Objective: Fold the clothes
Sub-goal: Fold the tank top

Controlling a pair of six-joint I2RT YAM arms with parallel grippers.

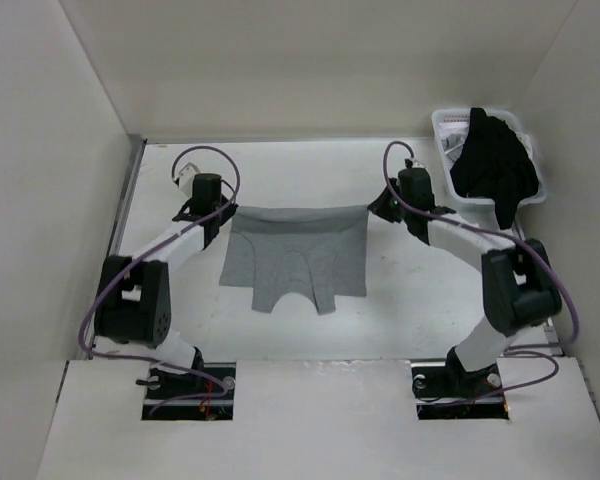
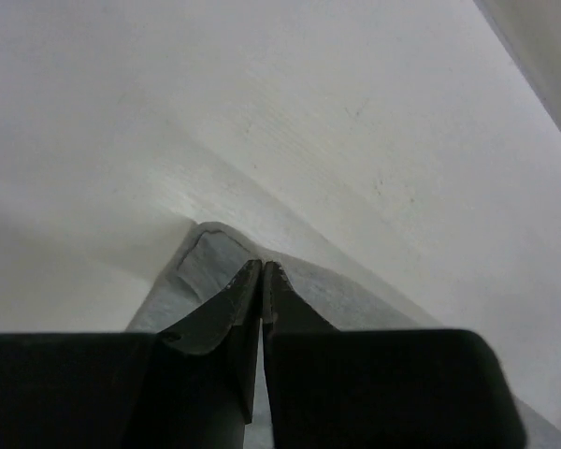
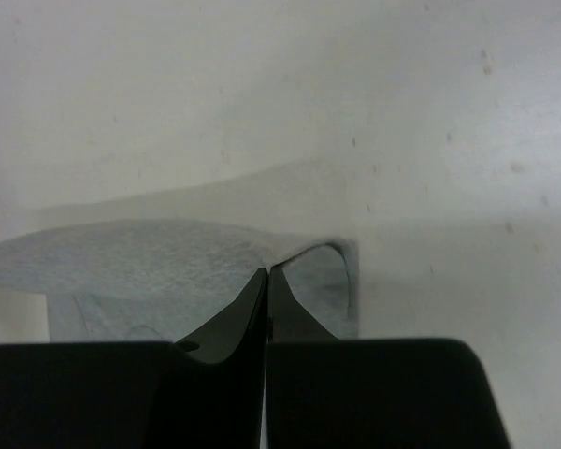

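The clothes [image 1: 295, 262], a light grey knit garment, are stretched flat between my two grippers in the middle of the table, with the far edge pulled straight and the near edge showing a curved cut-out. My left gripper [image 1: 226, 212] is shut on the far left corner. In the left wrist view its jaws [image 2: 263, 266] pinch the grey fabric [image 2: 203, 265] at the hemmed corner. My right gripper [image 1: 371, 211] is shut on the far right corner. The right wrist view shows the gripper [image 3: 268, 272] clamped on the cloth [image 3: 140, 259] beside its folded-over edge.
A white plastic basket [image 1: 442, 124] stands at the back right corner with a black garment [image 1: 492, 160] draped over it, close behind the right arm. White walls enclose the table [image 1: 410, 300] on the left, back and right.
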